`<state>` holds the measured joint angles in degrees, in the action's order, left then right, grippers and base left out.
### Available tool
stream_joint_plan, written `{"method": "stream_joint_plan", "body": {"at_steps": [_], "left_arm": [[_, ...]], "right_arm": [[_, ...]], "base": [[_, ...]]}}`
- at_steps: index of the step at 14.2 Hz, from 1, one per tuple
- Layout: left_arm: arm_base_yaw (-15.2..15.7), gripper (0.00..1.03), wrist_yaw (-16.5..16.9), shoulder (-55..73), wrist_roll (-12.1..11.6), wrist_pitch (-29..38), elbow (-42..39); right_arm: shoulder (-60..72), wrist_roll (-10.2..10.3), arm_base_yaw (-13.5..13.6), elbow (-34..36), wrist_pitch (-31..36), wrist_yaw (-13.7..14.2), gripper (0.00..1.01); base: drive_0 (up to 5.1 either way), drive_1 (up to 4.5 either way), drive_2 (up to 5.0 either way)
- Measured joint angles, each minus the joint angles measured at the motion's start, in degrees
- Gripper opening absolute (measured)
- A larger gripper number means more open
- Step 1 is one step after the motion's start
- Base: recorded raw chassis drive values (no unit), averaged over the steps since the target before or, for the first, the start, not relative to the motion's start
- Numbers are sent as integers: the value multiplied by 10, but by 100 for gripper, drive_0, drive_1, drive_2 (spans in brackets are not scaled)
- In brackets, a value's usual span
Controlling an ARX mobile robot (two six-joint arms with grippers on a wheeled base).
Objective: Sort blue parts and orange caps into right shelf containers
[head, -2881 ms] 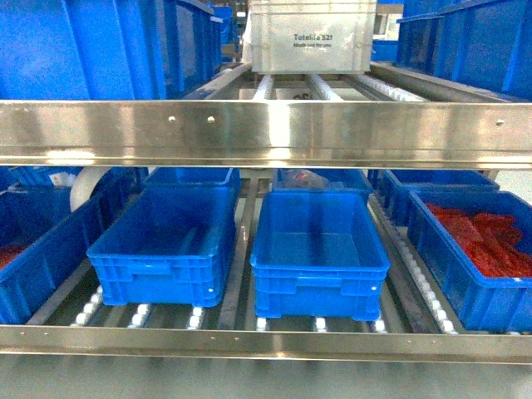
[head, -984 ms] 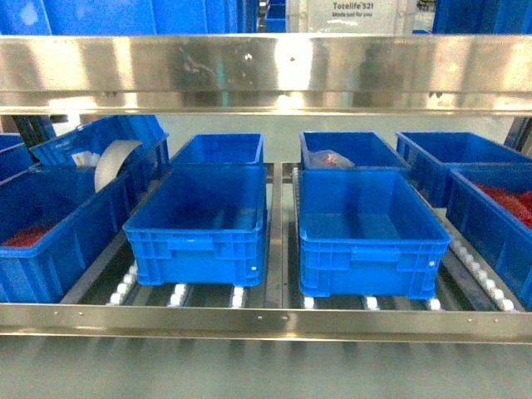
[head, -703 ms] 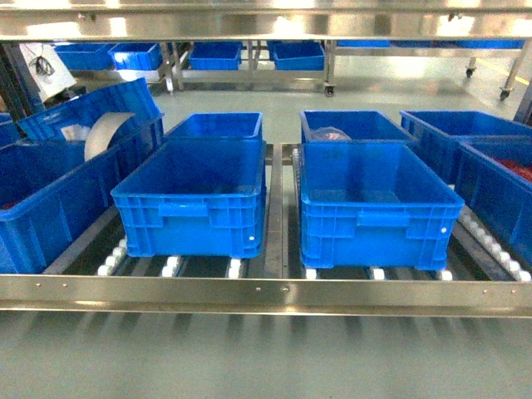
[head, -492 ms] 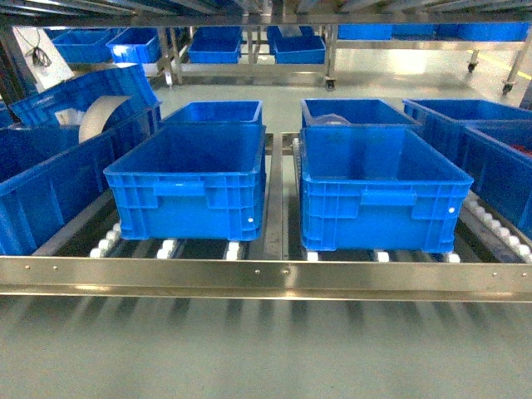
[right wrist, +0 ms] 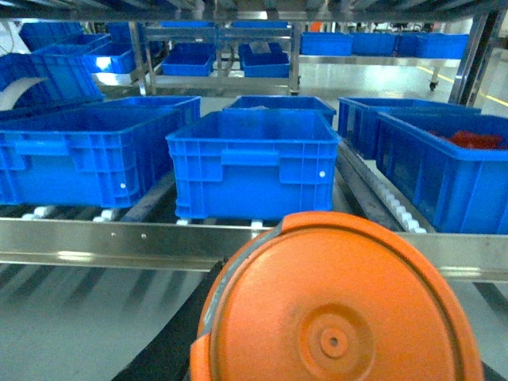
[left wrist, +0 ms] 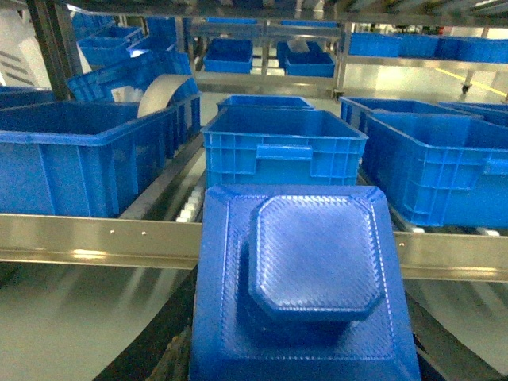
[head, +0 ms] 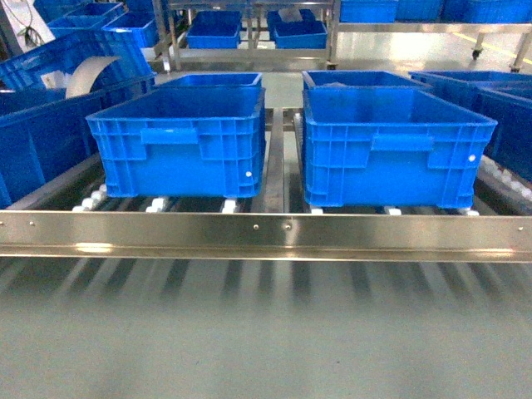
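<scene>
A steel front rail [head: 266,235] is running across the shelf, white rollers [head: 158,204] showing just behind it — a pale curved roll [head: 90,75] is leaning in a bin at far left. Grey floor [head: 266,332] is lying below, and more racks [head: 249,17] are standing behind.

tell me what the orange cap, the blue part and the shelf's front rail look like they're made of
Orange cap: likely moulded plastic, matte, with concentric ridges and a centre dimple. Blue part: likely plastic too, its fine woven-looking surface texture giving a dull sheen. Front rail: looks like brushed stainless steel, with blurred bright reflections and small fasteners along it.
</scene>
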<state>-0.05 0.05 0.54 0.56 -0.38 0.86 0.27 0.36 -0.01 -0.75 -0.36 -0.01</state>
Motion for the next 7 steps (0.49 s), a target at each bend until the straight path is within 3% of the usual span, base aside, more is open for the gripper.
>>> {"method": "stream_joint_plan", "body": {"at_steps": [7], "left_arm": [[0,43,-1,0,0,0,0]], "right_arm": [[0,0,0,0,0,0,44]], "base": [[0,0,0]]}}
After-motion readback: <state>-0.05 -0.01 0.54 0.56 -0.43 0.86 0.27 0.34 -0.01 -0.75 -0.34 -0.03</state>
